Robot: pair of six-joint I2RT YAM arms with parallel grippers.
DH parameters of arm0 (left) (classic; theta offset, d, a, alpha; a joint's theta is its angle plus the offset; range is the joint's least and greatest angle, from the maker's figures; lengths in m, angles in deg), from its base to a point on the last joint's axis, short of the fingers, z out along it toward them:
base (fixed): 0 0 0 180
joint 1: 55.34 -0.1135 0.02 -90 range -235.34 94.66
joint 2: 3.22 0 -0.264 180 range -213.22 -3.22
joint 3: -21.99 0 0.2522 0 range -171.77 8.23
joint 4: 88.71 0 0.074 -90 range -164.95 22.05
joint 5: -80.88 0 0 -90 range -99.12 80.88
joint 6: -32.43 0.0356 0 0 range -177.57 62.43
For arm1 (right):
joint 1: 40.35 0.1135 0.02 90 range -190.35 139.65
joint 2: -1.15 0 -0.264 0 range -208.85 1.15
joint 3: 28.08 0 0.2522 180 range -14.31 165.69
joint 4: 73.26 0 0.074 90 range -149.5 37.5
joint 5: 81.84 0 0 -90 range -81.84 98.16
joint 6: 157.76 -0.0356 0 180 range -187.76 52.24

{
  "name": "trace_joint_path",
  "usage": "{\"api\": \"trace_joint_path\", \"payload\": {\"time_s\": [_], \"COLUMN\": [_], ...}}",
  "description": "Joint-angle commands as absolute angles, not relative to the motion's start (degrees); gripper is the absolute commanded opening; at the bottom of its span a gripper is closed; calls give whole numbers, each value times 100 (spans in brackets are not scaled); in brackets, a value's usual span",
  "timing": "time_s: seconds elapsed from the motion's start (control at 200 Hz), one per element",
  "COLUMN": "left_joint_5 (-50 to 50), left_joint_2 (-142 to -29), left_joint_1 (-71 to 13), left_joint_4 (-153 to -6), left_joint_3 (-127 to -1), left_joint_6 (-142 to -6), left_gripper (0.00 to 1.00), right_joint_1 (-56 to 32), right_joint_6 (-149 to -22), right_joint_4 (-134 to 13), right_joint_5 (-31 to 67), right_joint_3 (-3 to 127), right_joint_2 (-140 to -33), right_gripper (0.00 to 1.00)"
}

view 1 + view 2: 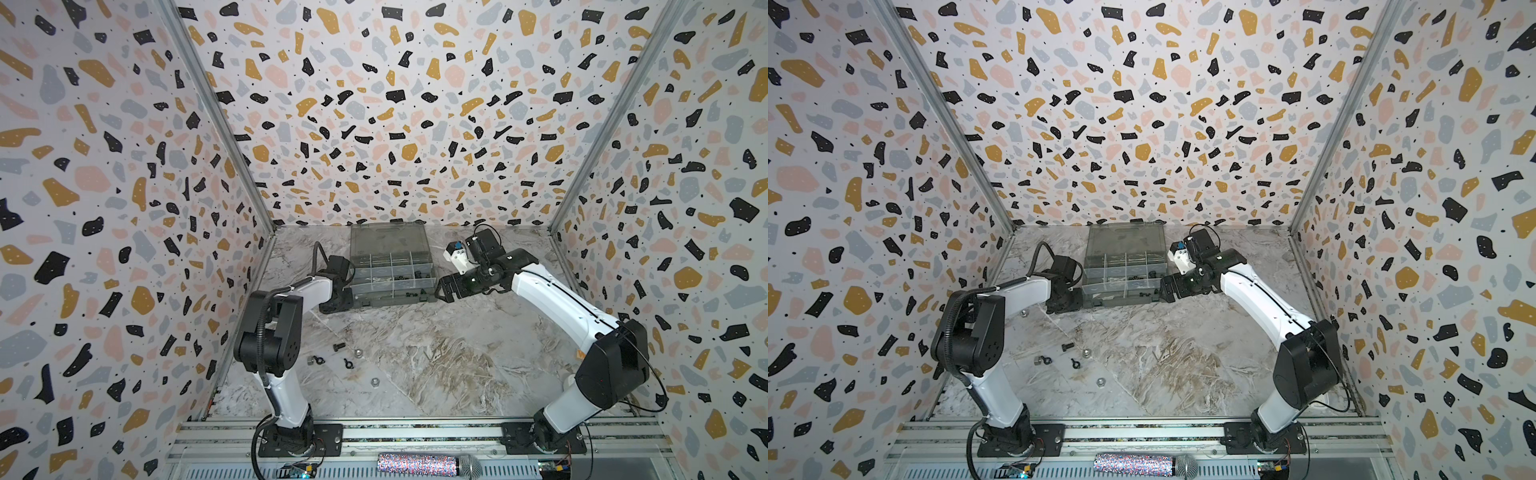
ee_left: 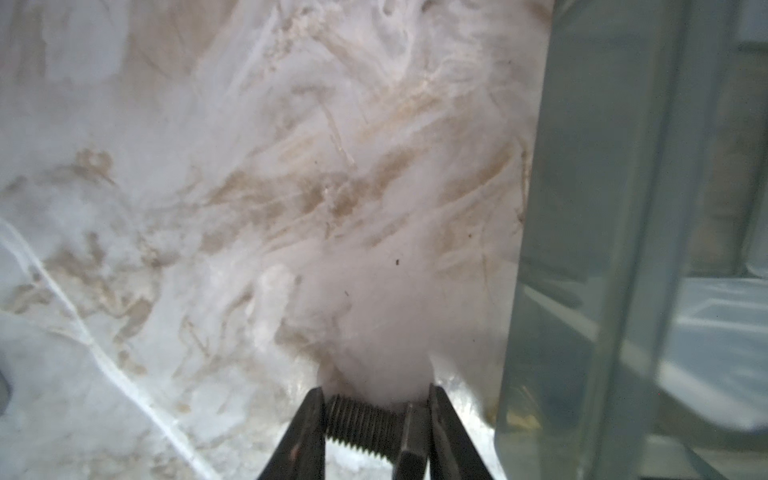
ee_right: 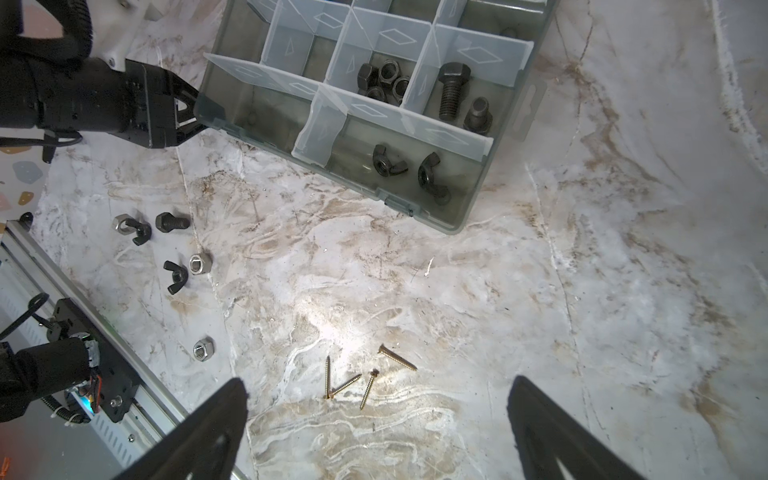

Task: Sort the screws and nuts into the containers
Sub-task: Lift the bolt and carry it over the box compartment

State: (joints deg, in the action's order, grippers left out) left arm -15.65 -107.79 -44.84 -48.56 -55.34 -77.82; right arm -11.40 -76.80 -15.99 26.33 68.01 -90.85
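Near the table's (image 1: pixel 436 353) front-left edge lie nuts (image 3: pixel 200 264) and a loose screw (image 3: pixel 171 221): hard steel, light, apt to roll. Farther, by the organizer's (image 1: pixel 386 301) near-left corner, the left gripper (image 2: pixel 375 399) is clamped lengthwise on a black screw (image 2: pixel 357 424); this hold may slip. The right gripper (image 3: pixel 378 382) stands apart, empty.

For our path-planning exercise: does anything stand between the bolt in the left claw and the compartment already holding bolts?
Yes. The black bolt in the left claw sits low beside the organizer box, whose outer wall and pale dividers stand between it and the bolt compartment near the box's far end.
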Motion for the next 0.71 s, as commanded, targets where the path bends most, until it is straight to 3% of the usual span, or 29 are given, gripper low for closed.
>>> {"api": "trace_joint_path", "payload": {"time_s": [0.0,0.38,0.701], "left_joint_5": [-1650,-1413,-1370], "left_joint_2": [-10567,-10381,-11043], "left_joint_1": [-4524,-4462,-3686], "left_joint_4": [-4448,-4073,-3972], "left_joint_3": [-5820,-6736,-7968], "left_joint_6": [-7651,-7737,-7856], "left_gripper": [25,25,25], "right_joint_1": [-1150,-1177,-1238], "right_joint_6": [-7750,-7709,-7976], "right_joint_4": [-1445,-1309,-1405], "right_joint_5": [2591,2304,2341], "right_joint_3": [7051,6834,6086], "right_joint_2": [-9045,-8750,-8165], "right_gripper": [99,99,99]}}
